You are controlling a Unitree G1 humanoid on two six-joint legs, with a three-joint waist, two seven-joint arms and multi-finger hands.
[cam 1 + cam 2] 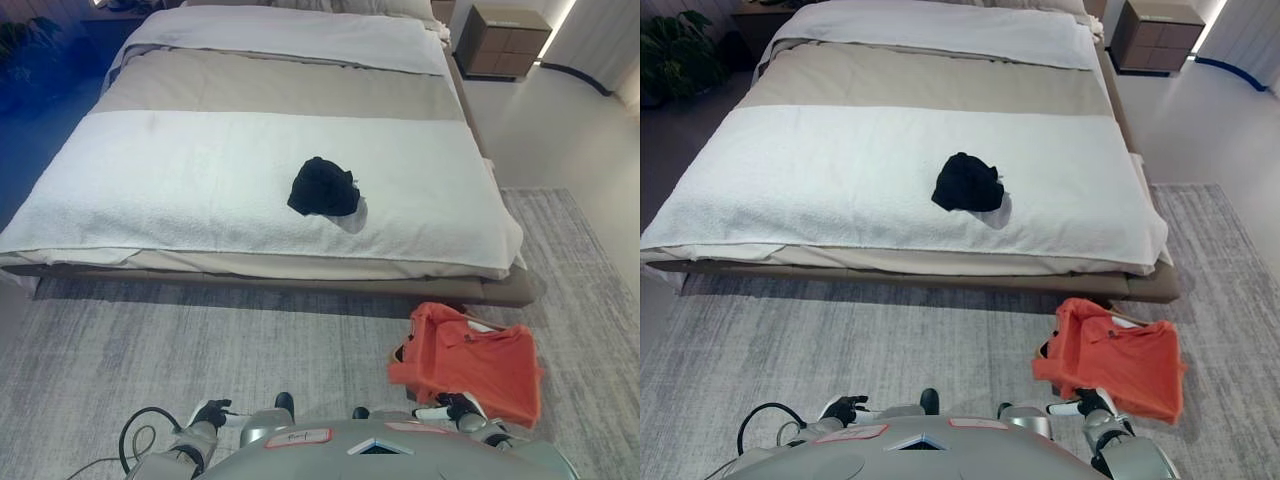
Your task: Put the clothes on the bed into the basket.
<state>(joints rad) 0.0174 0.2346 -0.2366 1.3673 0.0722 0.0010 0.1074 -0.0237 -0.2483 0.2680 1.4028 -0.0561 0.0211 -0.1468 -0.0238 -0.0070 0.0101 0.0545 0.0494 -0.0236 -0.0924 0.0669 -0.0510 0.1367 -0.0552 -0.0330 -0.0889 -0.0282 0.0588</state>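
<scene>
black cloth [323, 187] lies bunched mid-bed [150, 190], untouched; orange shirt [470, 360] drapes over what is likely the basket on the rug. both hands, left [210, 413] and right [1095, 404], low, fingers loose, empty. next: reach for the basket

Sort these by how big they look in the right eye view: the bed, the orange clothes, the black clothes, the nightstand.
1. bed
2. orange clothes, though nearer the camera
3. nightstand
4. black clothes
</scene>
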